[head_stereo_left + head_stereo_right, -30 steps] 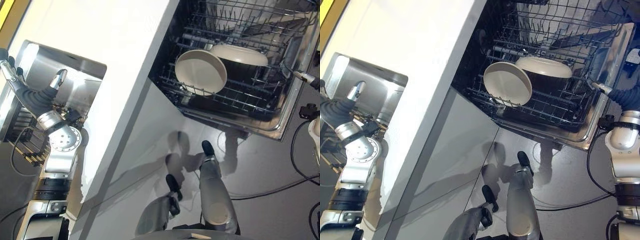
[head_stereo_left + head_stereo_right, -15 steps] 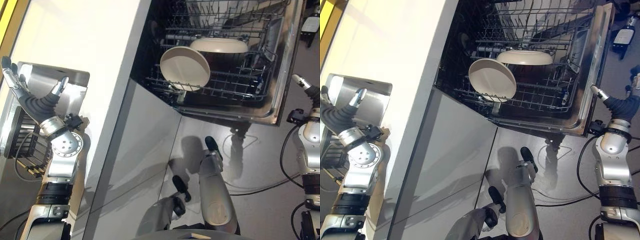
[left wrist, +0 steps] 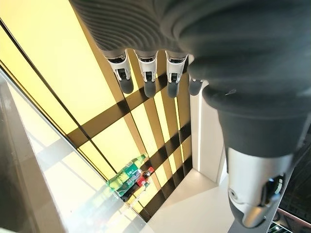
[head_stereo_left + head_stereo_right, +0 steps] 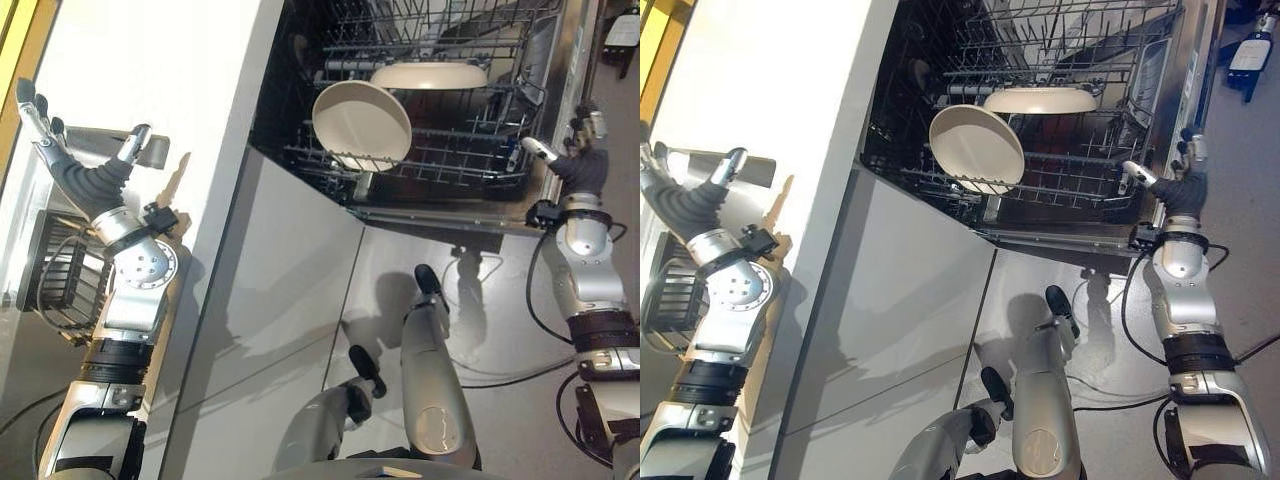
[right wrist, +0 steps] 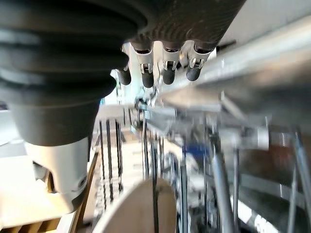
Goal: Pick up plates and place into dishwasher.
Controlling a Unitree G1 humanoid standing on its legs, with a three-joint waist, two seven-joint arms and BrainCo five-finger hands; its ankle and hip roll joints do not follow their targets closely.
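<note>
Plates [image 4: 361,124] are standing in the dishwasher's lower rack [image 4: 470,160], looking rigid, slick and breakable, best gripped by the rim, while both hands [image 4: 85,170] [image 4: 1180,185] are hovering open-fingered and empty.

Two cream plates are sitting in the dishwasher's lower rack [image 4: 450,165]: one plate [image 4: 361,124] is standing tilted on edge toward the rack's left edge, the second plate [image 4: 428,75] is standing on edge just behind it toward the rack's back edge. More of the same wire rack [image 4: 1060,40] is showing beyond them. One dishwasher door [image 4: 1185,75] is hanging open at the right edge. Two robot hands are showing: left hand [image 4: 70,160] over the one sink [image 4: 60,200] at the bench's left edge, right hand [image 4: 1175,180] by the door. One dark wire basket [image 4: 55,285] is sitting beside the sink. A few bottles [image 3: 131,175], too blurred to count, are showing in the left wrist view.
</note>
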